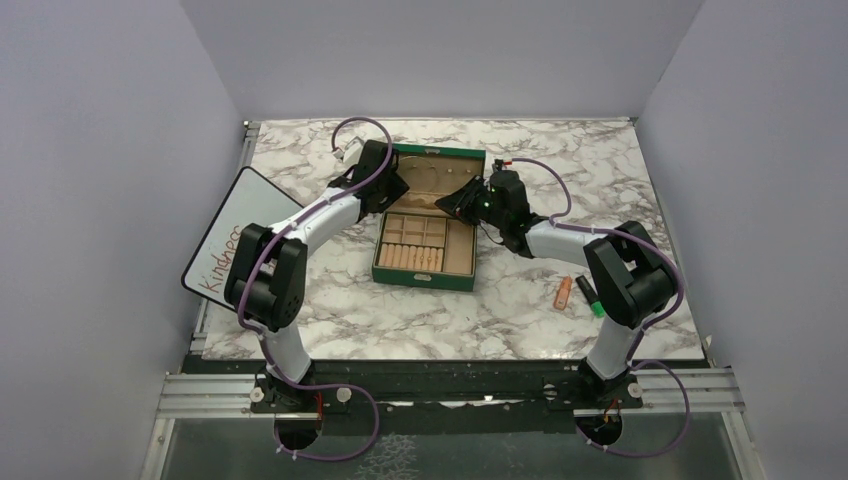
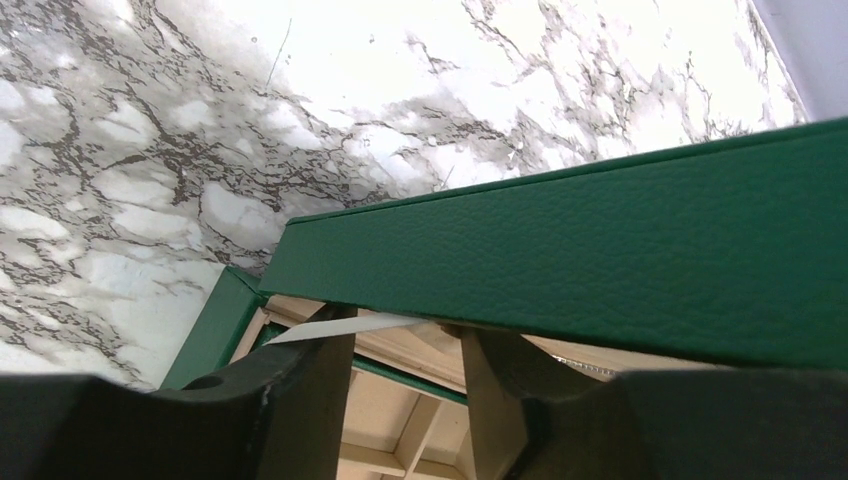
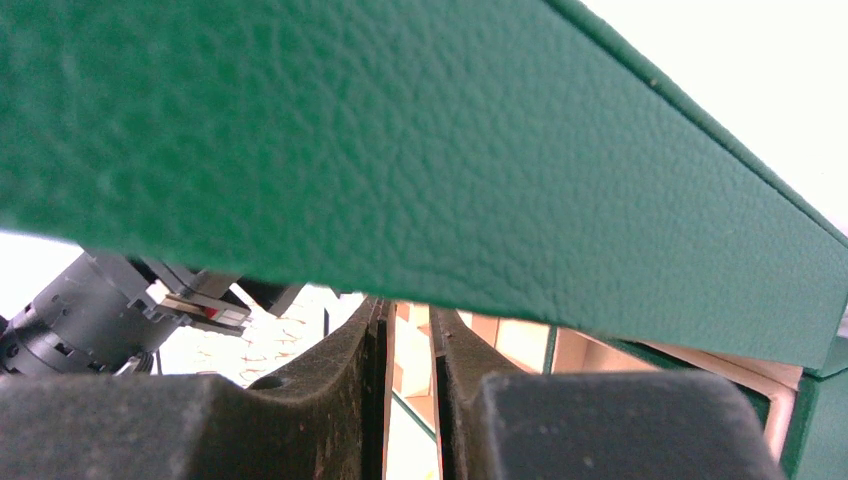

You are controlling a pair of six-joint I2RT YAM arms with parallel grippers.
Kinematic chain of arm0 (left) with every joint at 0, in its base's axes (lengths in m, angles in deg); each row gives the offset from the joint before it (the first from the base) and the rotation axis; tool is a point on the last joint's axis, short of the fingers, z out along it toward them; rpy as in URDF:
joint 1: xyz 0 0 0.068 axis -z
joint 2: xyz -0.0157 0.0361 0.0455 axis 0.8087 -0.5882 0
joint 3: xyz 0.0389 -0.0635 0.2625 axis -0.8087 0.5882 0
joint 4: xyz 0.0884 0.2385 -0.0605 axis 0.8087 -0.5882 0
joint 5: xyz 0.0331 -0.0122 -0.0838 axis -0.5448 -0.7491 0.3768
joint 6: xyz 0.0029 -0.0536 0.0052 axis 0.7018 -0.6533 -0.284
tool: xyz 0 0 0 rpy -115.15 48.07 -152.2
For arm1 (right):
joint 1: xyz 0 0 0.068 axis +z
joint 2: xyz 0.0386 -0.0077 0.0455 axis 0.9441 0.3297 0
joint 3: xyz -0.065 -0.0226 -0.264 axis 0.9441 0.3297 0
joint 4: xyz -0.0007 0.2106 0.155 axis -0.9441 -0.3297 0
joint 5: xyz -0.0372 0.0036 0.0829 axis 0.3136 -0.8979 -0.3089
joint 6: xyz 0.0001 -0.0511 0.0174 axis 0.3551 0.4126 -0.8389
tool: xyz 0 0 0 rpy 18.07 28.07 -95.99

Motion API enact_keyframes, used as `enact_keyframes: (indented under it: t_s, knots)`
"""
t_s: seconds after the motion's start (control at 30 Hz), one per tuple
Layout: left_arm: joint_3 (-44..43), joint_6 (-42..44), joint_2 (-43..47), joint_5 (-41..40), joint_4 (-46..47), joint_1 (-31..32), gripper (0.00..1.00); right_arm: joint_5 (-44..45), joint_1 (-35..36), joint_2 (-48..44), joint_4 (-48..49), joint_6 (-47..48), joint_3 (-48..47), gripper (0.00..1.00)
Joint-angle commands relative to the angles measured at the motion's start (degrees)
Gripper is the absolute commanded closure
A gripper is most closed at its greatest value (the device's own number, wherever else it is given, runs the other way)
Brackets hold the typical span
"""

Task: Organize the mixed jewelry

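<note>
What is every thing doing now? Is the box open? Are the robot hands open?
Box: open.
Lid: standing up.
Left hand: open, at the lid.
Right hand: nearly shut, under the lid.
Marker: lying flat.
Highlighter: lying flat.
Whiteboard: written on.

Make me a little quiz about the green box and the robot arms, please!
1. True or false: the lid of the green box is closed flat.
2. Pick one. Where is the orange marker?
A) inside the box
B) on the table, right of the box, beside the highlighter
C) on top of the lid
3. Fill in the gap: the left claw and the right claw are both close to the box's ____.

Key: 1 false, the lid stands open; 2 B; 3 lid.
</note>
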Motion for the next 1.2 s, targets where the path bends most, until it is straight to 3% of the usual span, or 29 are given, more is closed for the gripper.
enact_keyframes:
  t_s: [0.0, 0.17, 0.37, 0.57, 0.93, 1.17]
  knots:
    - [1.0, 1.0, 3.6, -3.0, 2.1, -1.0, 0.48, -0.3, 0.3, -2.0, -0.5, 0.3, -0.2, 0.77]
    - [2.5, 0.8, 4.9, -4.2, 3.5, -1.0, 0.49, -0.3, 0.3, -2.1, -0.7, 0.4, -0.1, 0.78]
    - [3.7, 1.1, 4.4, -5.6, 4.0, -1.0, 0.61, -0.3, 0.3, -2.0, -0.8, 0.4, -0.1, 0.79]
    - [4.5, 0.9, 3.0, -6.4, 4.1, -0.9, 0.64, -0.4, 0.3, -1.8, -0.9, 0.4, -0.1, 0.81]
    - [4.2, 1.1, 1.7, -5.8, 3.7, -0.9, 0.87, -0.3, 0.3, -2.0, -1.0, 0.2, 0.2, 0.83]
    - [2.5, 0.7, 1.9, -1.3, 3.4, -1.1, 0.88, 0.3, 0.3, -3.4, -1.4, 0.5, 0.5, 0.83]
